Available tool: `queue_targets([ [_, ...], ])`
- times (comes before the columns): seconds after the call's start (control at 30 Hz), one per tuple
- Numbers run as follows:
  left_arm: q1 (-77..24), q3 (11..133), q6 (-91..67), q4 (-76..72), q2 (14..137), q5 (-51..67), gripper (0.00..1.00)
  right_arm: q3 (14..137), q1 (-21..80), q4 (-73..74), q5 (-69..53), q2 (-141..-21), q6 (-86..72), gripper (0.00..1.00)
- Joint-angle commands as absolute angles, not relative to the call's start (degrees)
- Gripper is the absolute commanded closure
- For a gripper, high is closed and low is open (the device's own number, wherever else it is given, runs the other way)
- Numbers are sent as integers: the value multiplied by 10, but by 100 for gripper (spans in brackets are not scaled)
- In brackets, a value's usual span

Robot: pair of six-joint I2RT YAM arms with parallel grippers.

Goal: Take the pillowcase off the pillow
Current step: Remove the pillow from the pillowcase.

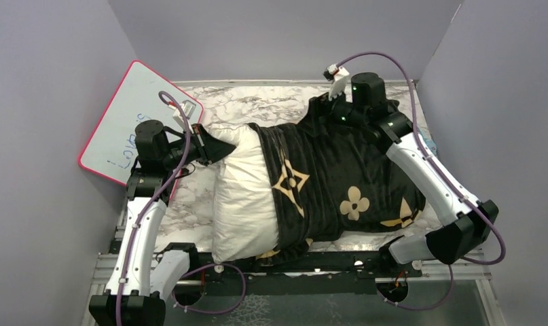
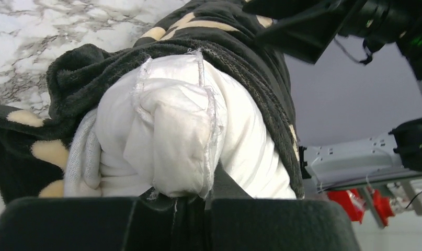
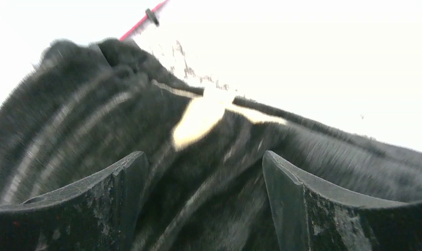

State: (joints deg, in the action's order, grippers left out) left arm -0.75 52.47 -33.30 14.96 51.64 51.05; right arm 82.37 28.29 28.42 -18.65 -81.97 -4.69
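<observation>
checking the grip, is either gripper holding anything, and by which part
Left gripper pinches the pillow by its bare corner; right gripper stands open over the pillowcase, holding nothing.

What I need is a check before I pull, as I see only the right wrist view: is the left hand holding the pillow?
Observer: Yes. The left hand is shut on a bare white corner of the pillow.
Operator: How much of the pillow is out?
Observer: From the top camera, only its left end is bare. The pillowcase covers the larger part.
Operator: Anything else on that side?
Observer: A pink-rimmed whiteboard sits tilted at the far left, beyond the left hand.
</observation>
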Motion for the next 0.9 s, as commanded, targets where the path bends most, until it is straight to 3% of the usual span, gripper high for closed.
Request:
queue_targets([
  [0.0, -21, 558, -237, 170, 470, 570, 100, 872, 275, 284, -161, -789, -22, 13],
  [0.23, -25, 563, -225, 154, 444, 581, 100, 962, 212, 388, -379, -901, -6, 12],
  [0.37, -24, 566, -223, 150, 444, 590, 100, 908, 213, 393, -518, -921, 17, 15],
  [0.5, -26, 568, -225, 148, 444, 591, 100, 910, 213, 421, -520, -948, 33, 19],
  [0.53, -26, 570, -225, 148, 443, 589, 100, 917, 213, 439, -526, -956, 41, 23],
  [0.57, -26, 571, -226, 148, 443, 586, 100, 920, 213, 446, -531, -959, 44, 32],
  [0.7, -25, 568, -230, 148, 436, 570, 100, 897, 212, 388, -419, -926, -13, 92],
  [0.73, -26, 566, -231, 148, 435, 566, 100, 894, 212, 374, -370, -914, -29, 98],
  [0.87, -25, 564, -227, 169, 427, 530, 100, 896, 211, 343, -199, -868, -48, 99],
])
